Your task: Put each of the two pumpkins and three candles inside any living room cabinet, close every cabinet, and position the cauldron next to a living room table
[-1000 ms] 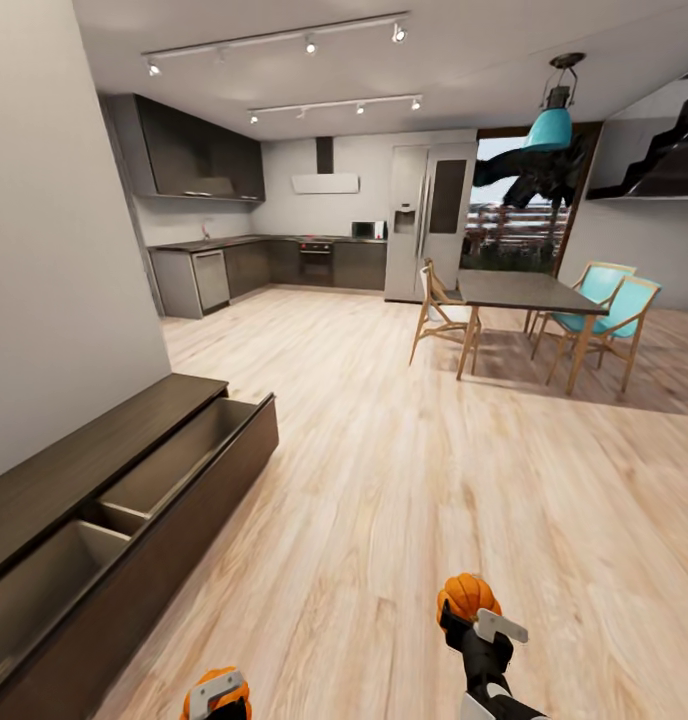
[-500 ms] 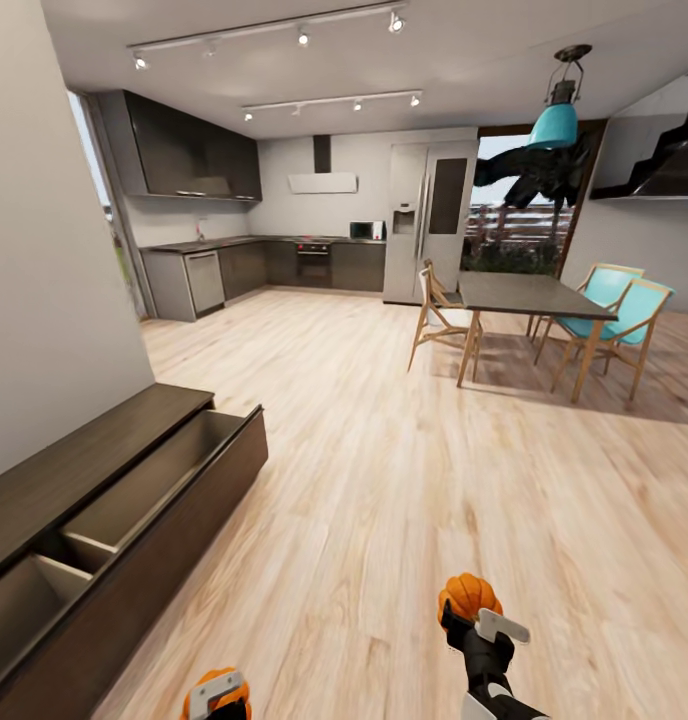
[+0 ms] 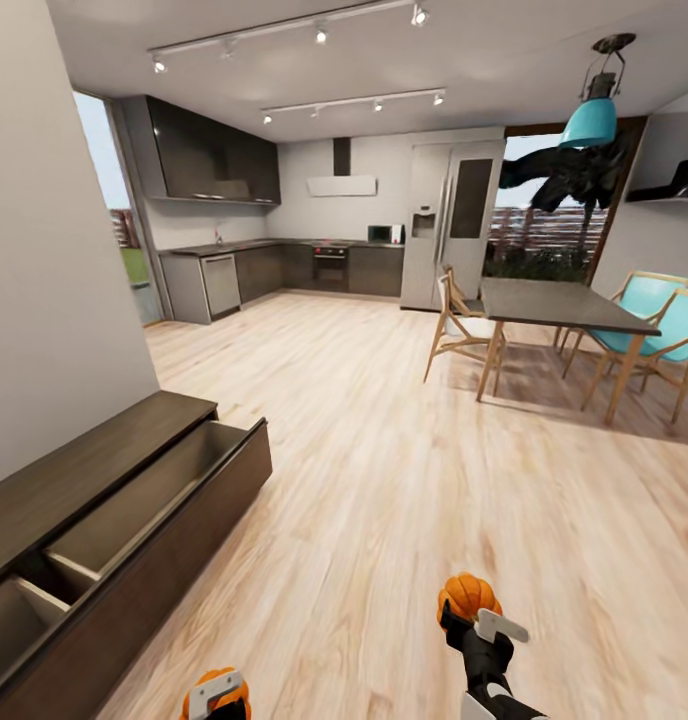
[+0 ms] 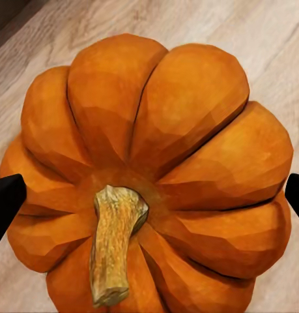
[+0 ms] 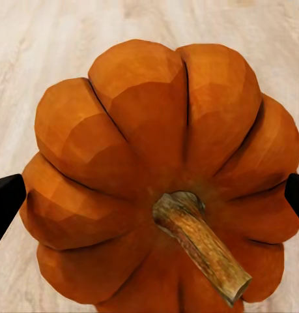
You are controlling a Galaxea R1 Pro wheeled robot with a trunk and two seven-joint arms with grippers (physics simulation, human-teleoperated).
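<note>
I hold one orange ribbed pumpkin in each hand. My left gripper (image 3: 216, 697) at the bottom edge of the head view is shut on a pumpkin (image 3: 238, 690); the left wrist view has that pumpkin (image 4: 188, 117) stem-up between the fingers of the left gripper (image 4: 149, 199). My right gripper (image 3: 471, 612) is shut on the other pumpkin (image 3: 467, 595), seen close in the right wrist view, pumpkin (image 5: 149, 111) inside the right gripper (image 5: 150, 199). The dark-brown cabinet (image 3: 94, 465) runs along the left wall, its drawers (image 3: 144, 505) pulled open and pale inside. Candles and cauldron are out of view.
Light wood floor (image 3: 384, 480) stretches ahead to a dark kitchen (image 3: 284, 265) and a fridge (image 3: 449, 225). A dining set with turquoise chairs (image 3: 564, 305) stands at the right under a teal lamp (image 3: 592, 120). A grey wall (image 3: 44, 250) rises behind the cabinet.
The whole head view has shifted: the cabinet sits a little lower, and a window past the wall's end has come into sight. Both grippers still hold their pumpkins in the same places.
</note>
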